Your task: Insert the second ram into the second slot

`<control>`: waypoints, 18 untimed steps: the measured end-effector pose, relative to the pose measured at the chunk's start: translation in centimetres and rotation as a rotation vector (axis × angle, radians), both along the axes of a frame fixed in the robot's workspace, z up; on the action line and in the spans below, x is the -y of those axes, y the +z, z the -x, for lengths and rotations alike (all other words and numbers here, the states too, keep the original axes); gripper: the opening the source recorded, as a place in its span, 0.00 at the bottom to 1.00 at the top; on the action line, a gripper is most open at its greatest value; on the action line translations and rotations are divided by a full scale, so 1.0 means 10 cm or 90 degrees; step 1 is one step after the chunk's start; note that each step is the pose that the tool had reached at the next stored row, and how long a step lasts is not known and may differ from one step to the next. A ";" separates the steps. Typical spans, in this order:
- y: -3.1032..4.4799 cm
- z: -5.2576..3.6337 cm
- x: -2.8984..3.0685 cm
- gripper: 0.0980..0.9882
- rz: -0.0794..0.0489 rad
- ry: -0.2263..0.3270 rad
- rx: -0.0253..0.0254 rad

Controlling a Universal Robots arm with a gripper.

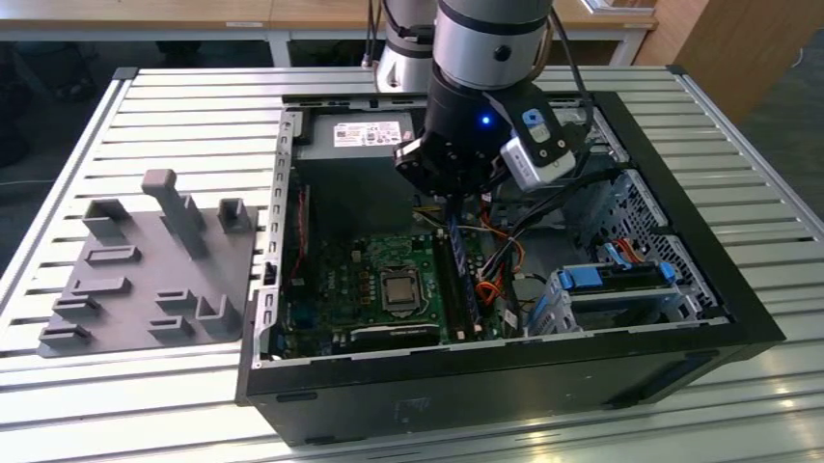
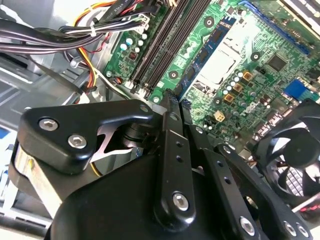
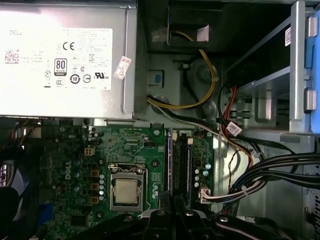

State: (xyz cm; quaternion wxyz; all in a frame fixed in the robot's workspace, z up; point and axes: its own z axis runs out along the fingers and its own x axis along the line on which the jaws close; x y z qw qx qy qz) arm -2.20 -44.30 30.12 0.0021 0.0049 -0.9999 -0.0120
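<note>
Currently | pincer (image 2: 175,97) closed almost tight over motherboard slots (image 2: 167,42) | it grips the second ram

Case (image 1: 725,313) on table (image 1: 142,410); fixture plate (image 1: 129,289) beside it, on the exterior view's left. Inside: power supply (image 1: 365,133) behind motherboard (image 1: 338,289), drive caddy (image 1: 616,278) on the exterior view's right.

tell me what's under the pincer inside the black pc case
Under the black pincer run long black memory slots on the green motherboard, beside the silver processor socket. The pincer covers the slots' far ends, so what sits there cannot be seen.
</note>
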 end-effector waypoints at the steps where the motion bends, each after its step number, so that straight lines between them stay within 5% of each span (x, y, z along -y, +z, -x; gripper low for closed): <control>1: -0.018 0.000 0.000 0.04 0.000 0.000 0.0000; 11: -0.056 -0.006 0.024 0.04 0.000 0.000 0.0000; 18: -0.164 -0.013 0.048 0.04 -0.002 0.001 0.0001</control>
